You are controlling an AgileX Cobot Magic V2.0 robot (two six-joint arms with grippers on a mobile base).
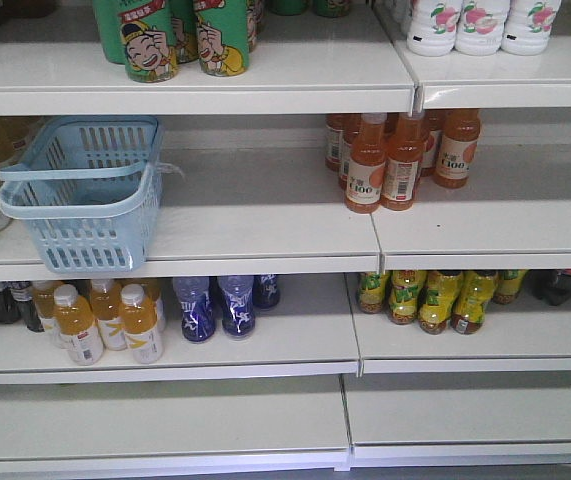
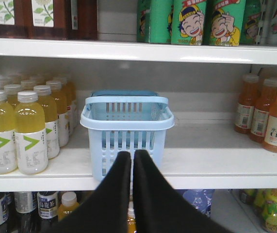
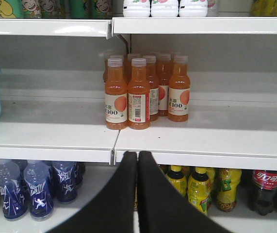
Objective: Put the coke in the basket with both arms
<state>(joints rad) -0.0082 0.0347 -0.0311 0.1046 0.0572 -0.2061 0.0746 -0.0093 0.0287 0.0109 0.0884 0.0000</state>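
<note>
Left gripper (image 2: pixel 132 162): the black fingers are pressed together with nothing between them, and it is aimed at the front wall of the basket (image 2: pixel 126 131).
Right gripper (image 3: pixel 138 162): the fingers are likewise pressed together and empty. It is held before the front edge of the middle shelf (image 1: pixel 265 225), below the orange bottles (image 3: pixel 138 94).
Coke (image 3: pixel 267 187): dark bottles with red labels are seen at the right end of the lower shelf (image 1: pixel 305 340), set back from its front edge. None is held.
Basket: it is stood at the left end of the middle shelf, close to the front edge, and appears empty.
Stage: the task is judged barely begun, with the pick not yet made.
Risk at the pick: the coke is crowded by yellow-green bottles (image 3: pixel 196 187) just to its left, so a neighbour could be knocked over by widely opened fingers. The middle shelf's front edge could be struck by the arm on the way in or out.
Risk at the drop: the handle (image 2: pixel 126 100) is laid across the opening near the front rim and could block the bottle. The light basket could be pushed back or tipped if it is hit.
Around: yellow bottles (image 2: pixel 29 131) are ranked just left of the basket, blue bottles (image 3: pixel 39 189) below, and green cans (image 1: pixel 180 35) and white bottles (image 1: pixel 480 25) above.
</note>
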